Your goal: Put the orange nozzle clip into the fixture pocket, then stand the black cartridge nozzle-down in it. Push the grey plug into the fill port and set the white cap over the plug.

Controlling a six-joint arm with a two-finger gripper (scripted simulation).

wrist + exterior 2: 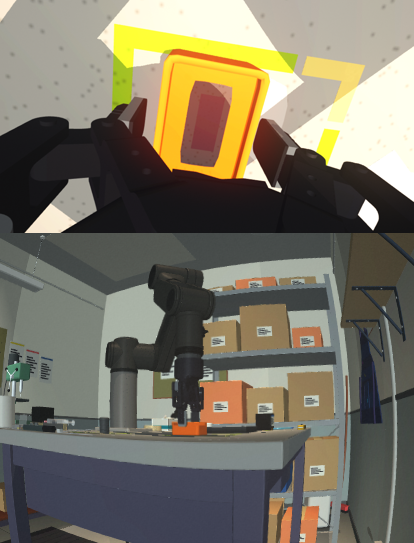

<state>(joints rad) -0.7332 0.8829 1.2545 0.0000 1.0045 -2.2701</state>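
Note:
The orange nozzle clip (pixel 189 428) (pixel 207 116) lies flat on the table inside a yellow outlined square (pixel 202 55), with my gripper (pixel 187 420) (pixel 202 127) lowered straight over it. The gripper is open and holds nothing. The clip is a rectangular frame with a dark slot in its middle. A black block (pixel 264 421), perhaps the cartridge, stands further right on the table. A small dark grey cylinder (pixel 104 424) stands left of the arm's base.
The table's front edge (pixel 150 445) runs just below the clip. A second, paler yellow outline (pixel 335 87) lies to the right of the clip. A syringe (pixel 60 422) and a black box (pixel 42 413) sit at the far left. Shelves of cartons (pixel 270 358) stand behind.

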